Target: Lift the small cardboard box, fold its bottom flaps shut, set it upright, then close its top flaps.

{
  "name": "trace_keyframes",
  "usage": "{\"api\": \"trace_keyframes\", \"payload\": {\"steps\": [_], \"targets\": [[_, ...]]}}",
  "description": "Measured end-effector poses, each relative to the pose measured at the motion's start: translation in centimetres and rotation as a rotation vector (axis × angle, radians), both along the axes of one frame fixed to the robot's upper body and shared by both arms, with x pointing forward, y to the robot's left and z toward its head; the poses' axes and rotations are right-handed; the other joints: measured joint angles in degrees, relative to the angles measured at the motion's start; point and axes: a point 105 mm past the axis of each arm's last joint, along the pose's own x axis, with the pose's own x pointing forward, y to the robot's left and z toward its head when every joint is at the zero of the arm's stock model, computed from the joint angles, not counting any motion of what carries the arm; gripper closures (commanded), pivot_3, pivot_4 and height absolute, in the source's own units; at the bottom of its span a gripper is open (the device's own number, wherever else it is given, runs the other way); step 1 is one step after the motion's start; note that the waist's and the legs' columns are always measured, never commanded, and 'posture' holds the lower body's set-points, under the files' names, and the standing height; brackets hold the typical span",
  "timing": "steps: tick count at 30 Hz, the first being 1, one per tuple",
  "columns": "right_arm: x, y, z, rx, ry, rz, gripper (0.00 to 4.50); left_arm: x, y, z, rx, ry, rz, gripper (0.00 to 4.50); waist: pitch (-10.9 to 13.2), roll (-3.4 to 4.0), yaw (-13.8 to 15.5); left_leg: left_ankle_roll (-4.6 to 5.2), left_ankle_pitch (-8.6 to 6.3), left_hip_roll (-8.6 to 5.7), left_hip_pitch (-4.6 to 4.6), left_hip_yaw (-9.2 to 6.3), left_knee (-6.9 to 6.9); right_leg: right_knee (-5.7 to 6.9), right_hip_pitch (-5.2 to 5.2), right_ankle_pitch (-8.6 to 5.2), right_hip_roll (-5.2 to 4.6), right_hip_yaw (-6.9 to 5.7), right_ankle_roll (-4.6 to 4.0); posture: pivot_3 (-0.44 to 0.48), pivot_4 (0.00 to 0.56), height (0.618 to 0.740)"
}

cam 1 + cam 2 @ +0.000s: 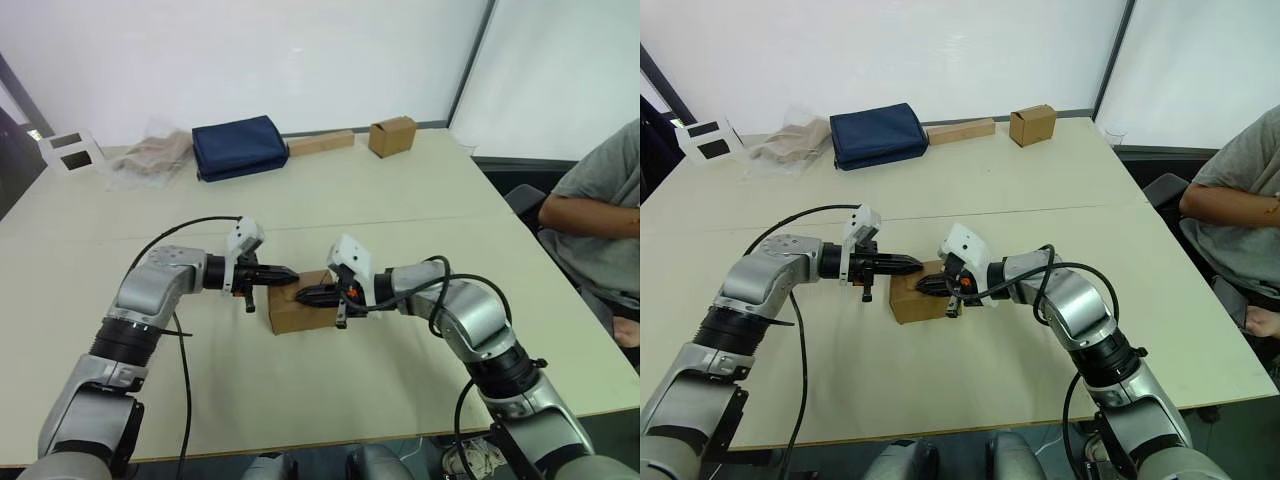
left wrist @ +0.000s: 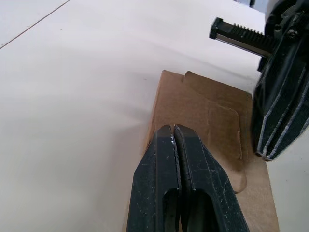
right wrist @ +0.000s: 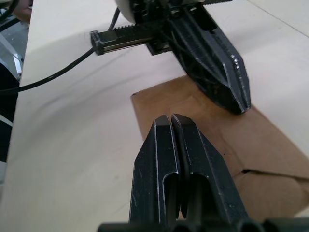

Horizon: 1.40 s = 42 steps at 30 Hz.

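Note:
The small cardboard box (image 1: 300,318) stands on the table's middle, its upper face turned to me. The top flaps (image 3: 270,150) lie flat and folded over that face, with a crease line showing. What is under the box is hidden, the bottom flaps included. My left gripper (image 1: 288,273) is shut and empty, its tip just over the box's left top edge. From the right, my right gripper (image 1: 302,295) is also shut and empty, its tip over the top face. The two tips nearly meet above the box, and the left wrist view shows the right gripper's fingers (image 2: 282,111) beside the cardboard.
At the table's far side lie a navy blue bag (image 1: 238,146), a long cardboard strip (image 1: 320,142), a smaller brown box (image 1: 392,135) and crumpled wrapping (image 1: 150,155). A person (image 1: 600,210) sits at the right edge. Bare tabletop (image 1: 330,210) surrounds the box.

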Motion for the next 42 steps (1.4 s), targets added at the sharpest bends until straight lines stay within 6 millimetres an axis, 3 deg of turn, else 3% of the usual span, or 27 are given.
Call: {"api": "trace_keyframes", "payload": {"steps": [13,22,28,37,42], "targets": [[0.7,0.1,-1.0,-0.035,0.029,-0.069,4.5,0.0,0.0,0.1,0.006,-0.003,-0.006,4.45,0.0,0.0,-0.02,0.0,0.0,0.0,0.01,0.0,0.0,0.01,0.0,0.0,0.0,0.0,0.0,0.0,0.15,0.74],[2.3,0.2,-0.8,-0.059,0.004,-0.104,4.5,-0.1,-0.3,0.8,-0.02,-0.014,0.002,4.45,0.0,0.0,0.03,0.0,0.0,0.0,0.01,0.0,0.01,0.01,0.0,0.0,0.0,0.0,0.0,0.0,0.15,0.74],[2.1,-0.2,-0.8,-0.07,0.01,-0.089,4.5,-0.5,0.2,0.2,0.023,-0.039,-0.005,4.45,0.0,0.0,0.14,0.0,0.0,0.0,0.0,0.0,0.01,0.01,0.01,0.0,0.0,0.0,0.0,0.0,0.15,0.74],[1.2,-1.7,3.0,0.059,-0.001,-0.09,4.5,-0.8,0.4,-0.4,0.042,-0.04,-0.01,4.45,0.0,0.0,0.16,0.01,0.0,0.0,0.01,0.0,0.01,0.0,0.02,0.0,0.0,0.0,0.0,0.0,0.15,0.74],[1.6,-2.2,3.4,0.079,-0.005,-0.128,4.5,-0.9,0.4,0.0,0.016,-0.025,-0.003,4.45,0.0,0.0,0.13,0.02,-0.01,0.0,0.0,0.0,0.01,0.0,0.02,0.0,0.0,0.0,0.0,0.0,0.15,0.74]]}}
